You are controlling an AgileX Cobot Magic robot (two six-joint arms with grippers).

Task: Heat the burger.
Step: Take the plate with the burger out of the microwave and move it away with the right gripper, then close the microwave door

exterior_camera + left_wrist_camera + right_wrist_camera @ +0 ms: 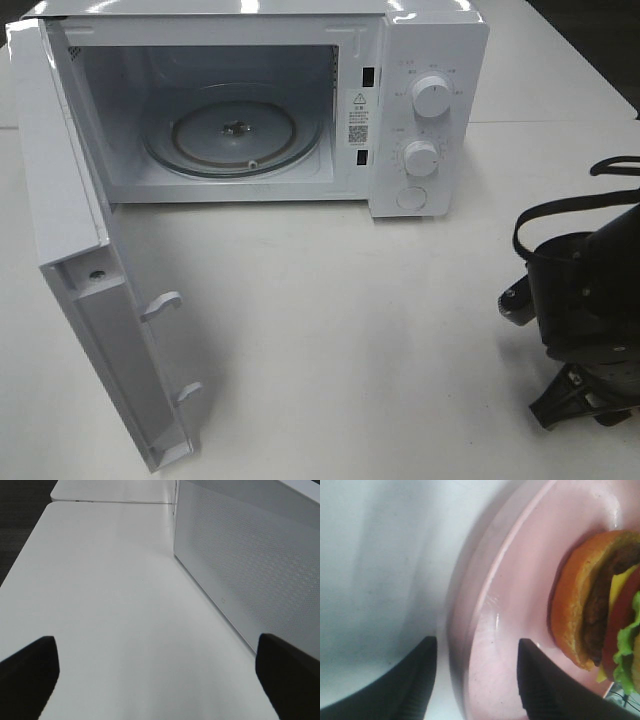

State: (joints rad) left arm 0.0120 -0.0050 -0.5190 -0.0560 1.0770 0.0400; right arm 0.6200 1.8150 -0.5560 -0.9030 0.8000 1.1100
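The burger [590, 605], with a golden-brown bun, dark patty, yellow cheese and green lettuce, lies on a round pink plate [520, 580] in the right wrist view. My right gripper [477, 680] is open, one finger outside the plate's rim and one inside it, clear of the burger. In the high view only the right arm [585, 300] shows, at the right edge; it hides the plate and burger. The white microwave [420, 60] stands at the back with its door [90, 280] swung wide open and its glass turntable [235, 135] bare. My left gripper [157, 680] is open and empty.
The open door juts toward the table's front left. The left wrist view shows a white dotted microwave panel [250, 565] close beside the left gripper. Two knobs [431, 96] sit on the control panel. A second table [560, 60] adjoins at the back right.
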